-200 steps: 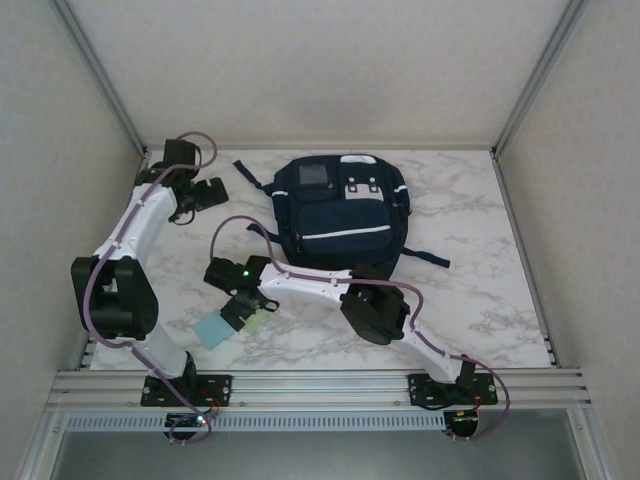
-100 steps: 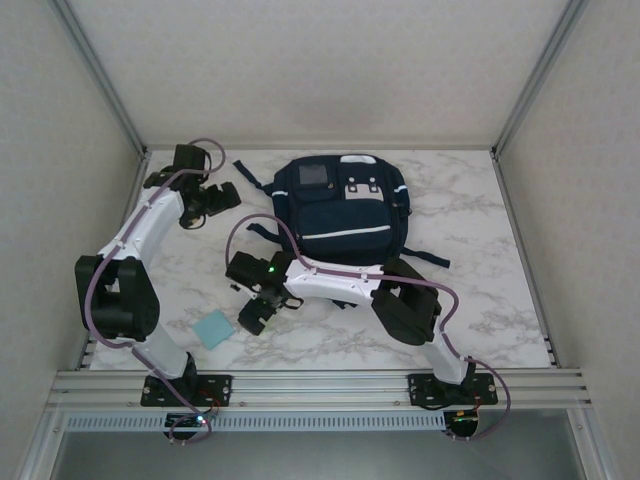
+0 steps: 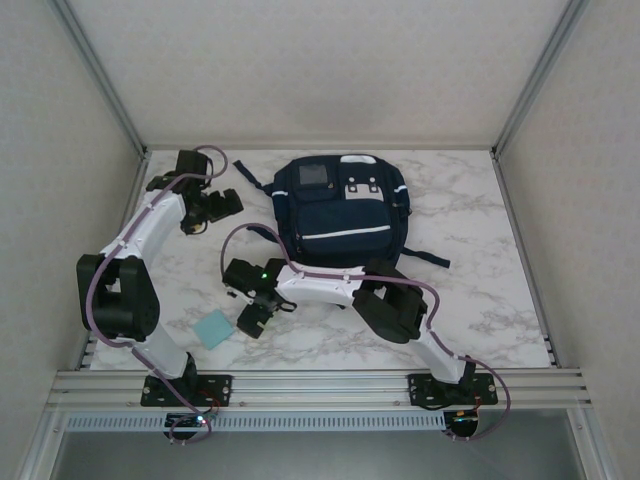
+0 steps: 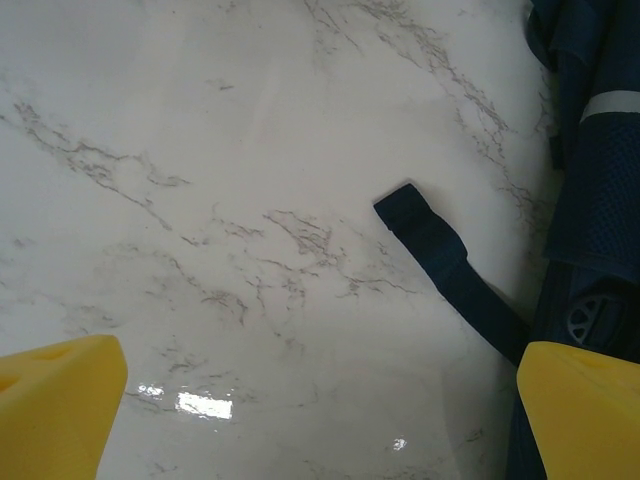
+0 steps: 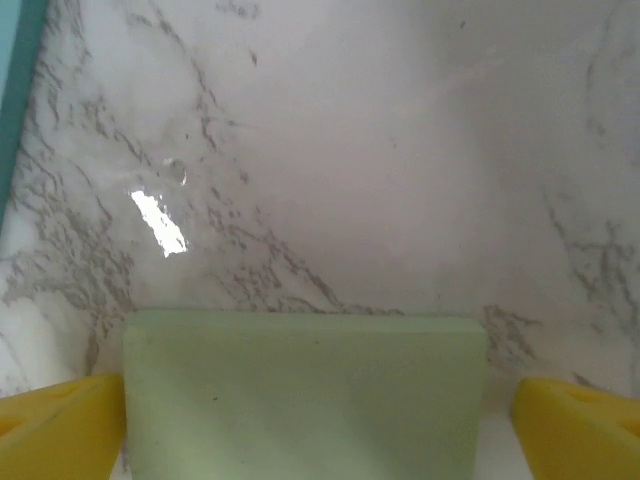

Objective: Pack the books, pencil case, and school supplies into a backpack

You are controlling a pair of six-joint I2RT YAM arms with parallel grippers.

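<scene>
Two grippers, both w/ jaws wide apart, neither clamped on anything. Top view first: the navy backpack lies flat at the back-centre of the marble tabletop, grey patch and white label up. Its near edge is partly covered by the right arm.

Off to that bag's side, the left gripper hangs over the tabletop just beside it. On the left wrist cam, yellow fingertips sit at both bottom corners w/ bare marble btwn them. A loose strap end lies flat there, and its far part runs behind the fingertip nearest the bag. The bag itself is cut off at the frame edge: a strip of navy fabric and a bit of white stripe.

Now the right gripper, low over the front of the tabletop, apart from the backpack. The pale blue pad lies flat just beside it; touching or not, can't tell from above.

On the right wrist cam, the pale green pad lies flat btwn the fingers, its near edge cut off by the frame. One finger is right against the pad's side, contact unclear; the other stands clear w/ a gap. The blue pad is just a sliver at the frame's top corner.
</scene>
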